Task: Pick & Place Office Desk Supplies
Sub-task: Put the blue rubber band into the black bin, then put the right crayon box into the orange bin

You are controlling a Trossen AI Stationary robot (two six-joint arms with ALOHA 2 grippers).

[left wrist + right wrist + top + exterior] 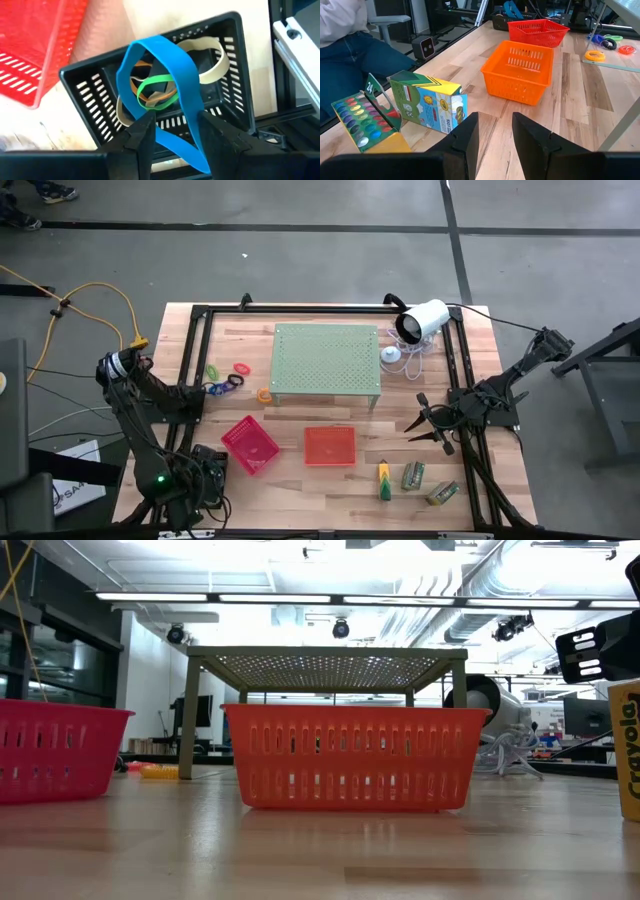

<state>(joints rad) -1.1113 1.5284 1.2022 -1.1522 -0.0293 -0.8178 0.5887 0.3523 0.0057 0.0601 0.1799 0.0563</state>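
Left gripper point(172, 135) sits over the black slotted tray point(227, 75) at the table's front-left corner. Its fingers stand apart, with a wide blue rubber band point(175, 75) draped between them; whether the pads touch the band cannot be told. The band's upper loop hangs over the tray's interior. Inside the tray lie a green band point(155, 87), a tan band point(142, 65) and a cream band point(212, 62).

Beside the black tray, toward the table's middle, sits the pink-red tray point(250, 444). The orange tray point(330, 446) stands near the front edge at centre. Both look empty from above.

Right gripper point(428, 423) hovers near the right edge, just beyond the front-right cluster, fingers apart and holding nothing. In that cluster: a yellow-green crayon box and 2 crayon boxes point(413, 475) with green labels, 1 lying with its flap open.

The pale green perforated stand point(326, 360) occupies the centre toward the back edge. Off its left side lie loose rings: a green ring point(212, 370), a pink ring point(242, 367), dark blue loops point(226, 385) and an orange ring point(264, 394). A white cylinder point(424, 320) rests at the back-right corner.

A seated person's leg in jeans point(355, 50) shows beyond the table's edge in the right wrist view.
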